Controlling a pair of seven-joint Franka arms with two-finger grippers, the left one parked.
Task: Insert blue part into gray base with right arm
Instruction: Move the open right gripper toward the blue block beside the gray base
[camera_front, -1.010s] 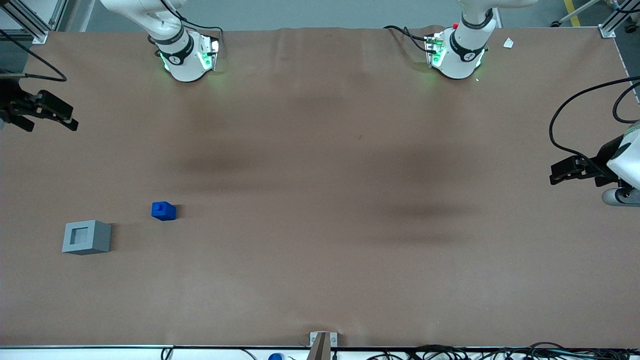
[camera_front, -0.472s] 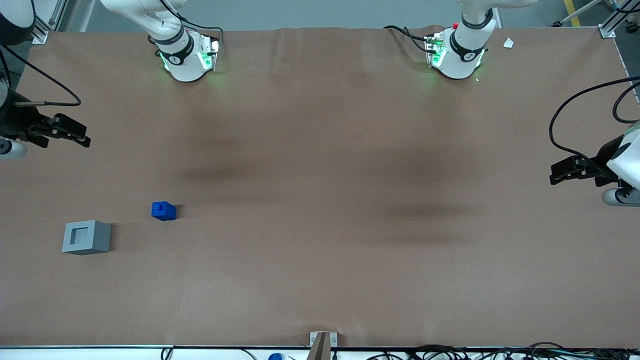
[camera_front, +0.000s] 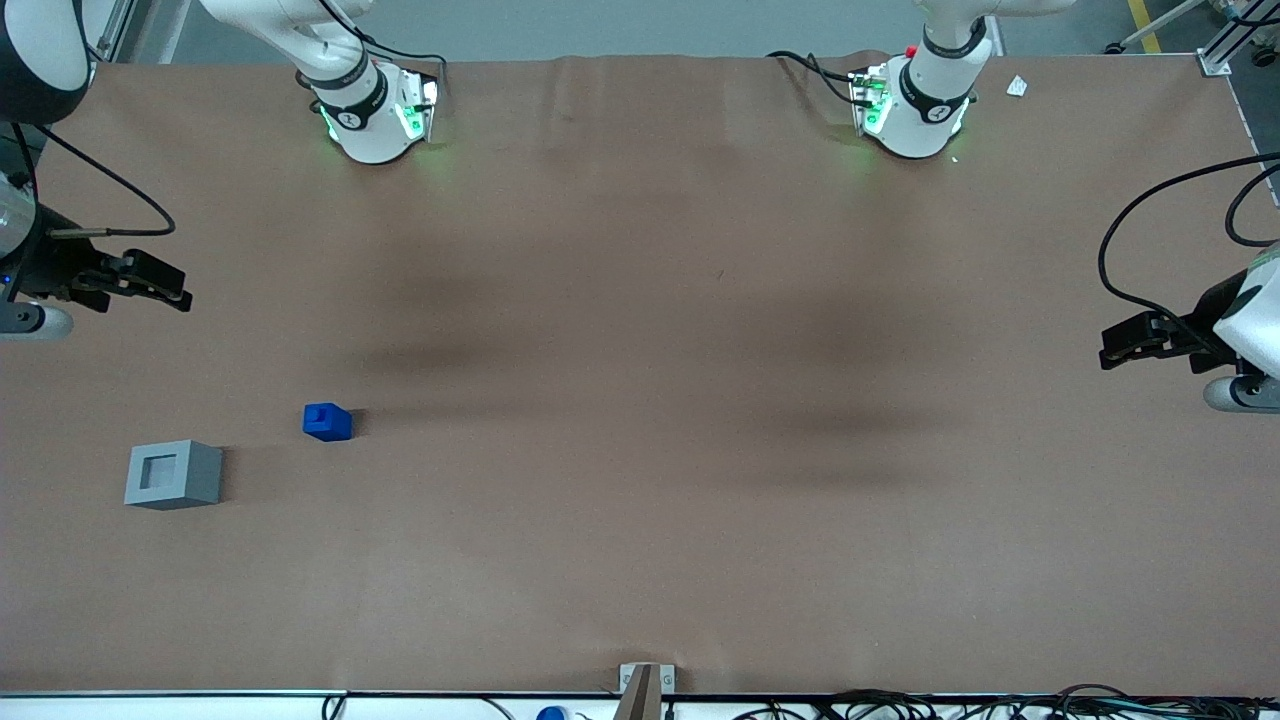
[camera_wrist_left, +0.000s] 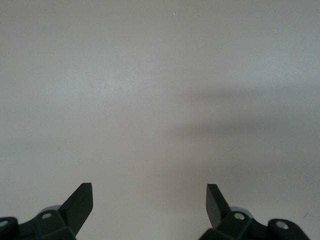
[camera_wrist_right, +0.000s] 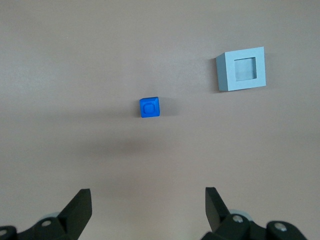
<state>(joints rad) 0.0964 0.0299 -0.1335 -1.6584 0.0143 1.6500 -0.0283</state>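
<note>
The blue part (camera_front: 327, 422) stands on the brown table with its stub up, at the working arm's end. The gray base (camera_front: 173, 474) stands beside it, a little nearer the front camera, recess facing up. My right gripper (camera_front: 170, 285) hangs above the table, farther from the front camera than both blocks, open and empty. In the right wrist view the blue part (camera_wrist_right: 149, 107) and the gray base (camera_wrist_right: 242, 69) lie ahead of the open gripper (camera_wrist_right: 148, 200), well apart from the fingertips (camera_wrist_right: 81, 199).
The two arm bases (camera_front: 375, 110) stand at the table's edge farthest from the front camera. A small bracket (camera_front: 645, 682) sits at the table's front edge. Cables (camera_front: 1000, 700) run along that edge.
My right gripper has moved in over the table, nearer the front camera and closer to the blue part. The blocks have not moved.
</note>
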